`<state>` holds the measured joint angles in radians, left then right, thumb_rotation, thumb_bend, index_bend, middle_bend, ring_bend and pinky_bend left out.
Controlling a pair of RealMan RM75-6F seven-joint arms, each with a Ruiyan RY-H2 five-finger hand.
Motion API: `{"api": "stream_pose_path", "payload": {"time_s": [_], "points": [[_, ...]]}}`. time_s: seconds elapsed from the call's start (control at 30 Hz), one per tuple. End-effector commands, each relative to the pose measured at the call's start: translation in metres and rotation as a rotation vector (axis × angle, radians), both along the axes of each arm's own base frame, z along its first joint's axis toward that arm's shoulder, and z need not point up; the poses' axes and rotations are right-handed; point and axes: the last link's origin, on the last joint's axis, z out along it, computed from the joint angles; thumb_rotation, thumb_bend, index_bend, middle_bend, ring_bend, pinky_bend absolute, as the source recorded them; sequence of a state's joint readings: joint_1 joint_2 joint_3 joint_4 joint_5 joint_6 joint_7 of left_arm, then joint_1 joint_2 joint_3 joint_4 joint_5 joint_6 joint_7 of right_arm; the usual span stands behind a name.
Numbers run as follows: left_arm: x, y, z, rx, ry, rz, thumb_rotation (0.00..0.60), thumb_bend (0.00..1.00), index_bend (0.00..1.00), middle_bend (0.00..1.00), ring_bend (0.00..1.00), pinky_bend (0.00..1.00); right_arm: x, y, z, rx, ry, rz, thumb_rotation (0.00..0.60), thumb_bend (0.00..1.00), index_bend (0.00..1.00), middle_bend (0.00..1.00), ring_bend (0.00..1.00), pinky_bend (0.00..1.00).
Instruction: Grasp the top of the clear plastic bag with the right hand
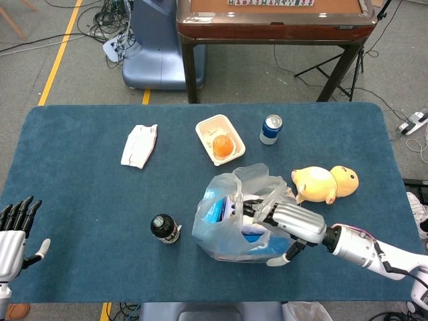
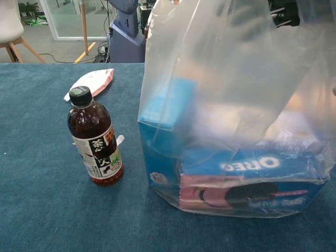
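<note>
Clear plastic bag point(image 1: 231, 221) stands upright with its top directly under my right hand point(image 1: 287, 224); whether those fingers have pinched it, I cannot tell.

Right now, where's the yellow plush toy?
In the head view, the yellow plush toy lies on the table's right side, just right of the clear plastic bag.

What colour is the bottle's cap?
Black, on the bottle; the chest view shows it best.
</note>
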<state>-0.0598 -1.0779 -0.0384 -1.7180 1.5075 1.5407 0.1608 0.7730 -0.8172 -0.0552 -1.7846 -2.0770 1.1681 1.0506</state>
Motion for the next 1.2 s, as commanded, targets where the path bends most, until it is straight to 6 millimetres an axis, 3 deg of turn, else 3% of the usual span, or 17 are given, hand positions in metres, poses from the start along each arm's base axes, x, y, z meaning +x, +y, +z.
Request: {"api": "stream_pose_path", "payload": {"time_s": [0.03, 0.4, 0.67, 0.87, 1.2], "points": [[0.0, 0.0, 0.0, 0.0, 0.0, 0.002, 0.6, 0.3, 0.02, 0.0, 0.0, 0.01, 0.005, -0.001, -0.004, 0.014, -0.012, 0.011, 0.6, 0.0, 0.0, 0.02, 0.0, 0.1], [-0.002, 0.0, 0.001, 0.0, 0.0, 0.007, 0.6, 0.3, 0.02, 0.0, 0.0, 0.01, 0.029, -0.018, -0.015, 0.034, -0.07, 0.009, 0.6, 0.0, 0.0, 0.02, 0.0, 0.1], [-0.003, -0.001, 0.001, 0.0, 0.0, 0.008, 0.6, 0.3, 0.02, 0.0, 0.0, 0.01, 0.045, -0.02, -0.02, 0.145, -0.173, -0.027, 0.6, 0.0, 0.0, 0.02, 0.0, 0.1], [-0.002, -0.001, 0.001, -0.001, 0.0, 0.007, 0.6, 0.3, 0.02, 0.0, 0.0, 0.01, 0.05, -0.024, -0.016, 0.227, -0.265, -0.055, 0.6, 0.0, 0.0, 0.02, 0.0, 0.1], [-0.002, -0.001, -0.001, -0.009, 0.002, 0.006, 0.6, 0.3, 0.02, 0.0, 0.0, 0.01, 0.051, -0.036, -0.016, 0.21, -0.293, -0.083, 0.6, 0.0, 0.0, 0.02, 0.0, 0.1]]}}
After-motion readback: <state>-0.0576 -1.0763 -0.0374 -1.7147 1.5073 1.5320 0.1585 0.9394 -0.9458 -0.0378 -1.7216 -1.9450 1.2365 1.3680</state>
